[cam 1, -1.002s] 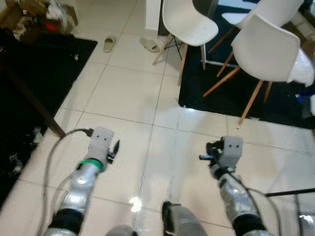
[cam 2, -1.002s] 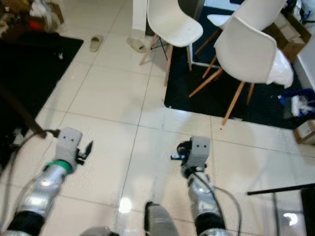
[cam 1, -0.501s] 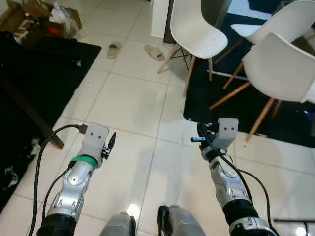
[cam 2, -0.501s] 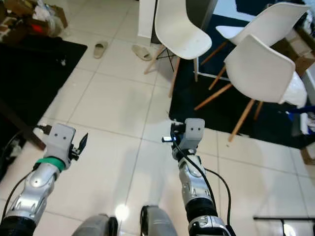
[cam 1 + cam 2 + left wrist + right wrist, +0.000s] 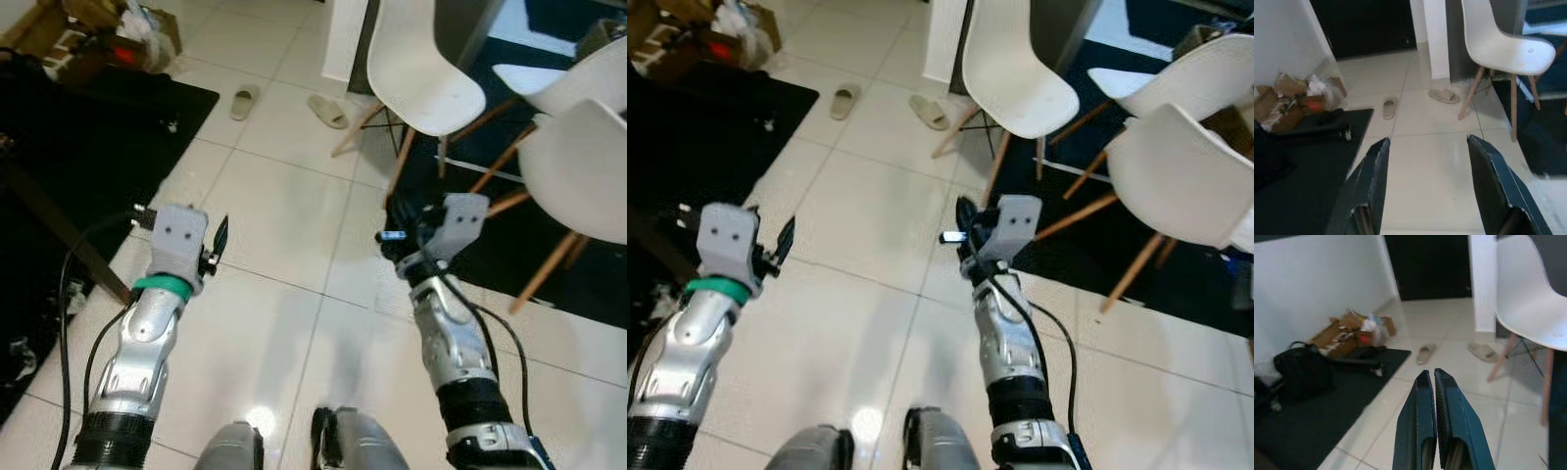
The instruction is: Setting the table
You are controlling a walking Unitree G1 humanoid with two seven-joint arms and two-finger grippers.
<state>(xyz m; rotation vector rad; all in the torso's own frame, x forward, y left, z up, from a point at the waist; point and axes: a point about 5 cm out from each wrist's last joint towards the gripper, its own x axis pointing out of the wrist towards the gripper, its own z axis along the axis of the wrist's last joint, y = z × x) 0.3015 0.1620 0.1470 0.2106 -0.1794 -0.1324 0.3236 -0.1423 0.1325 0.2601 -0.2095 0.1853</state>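
Left eye view: both silver arms raised over white floor tiles (image 5: 274, 196); left gripper (image 5: 217, 240) at centre left, right gripper (image 5: 397, 240) at centre right, nothing held in either. White chair (image 5: 426, 73) with wooden legs at top centre, second white chair (image 5: 583, 162) at right edge on a dark rug (image 5: 500, 225). Two slippers (image 5: 245, 101) on the tiles at upper centre. Black mat (image 5: 88, 147) at left, cardboard clutter (image 5: 108, 29) in the upper left corner. No tableware or table top visible, so the task's things cannot be placed. Right eye view: same scene, the right arm's wrist unit (image 5: 1004, 225) sits near the frame centre just in front of the rug edge. Left wrist view: two dark fingers (image 5: 1369, 191) stand wide apart, empty, floor and slippers between them, white chair at upper right. Right wrist view: fingers (image 5: 1420, 431) pressed together with barely a slit, nothing gripped; black bag (image 5: 1300, 369) at left on the mat, cardboard pile beyond it.
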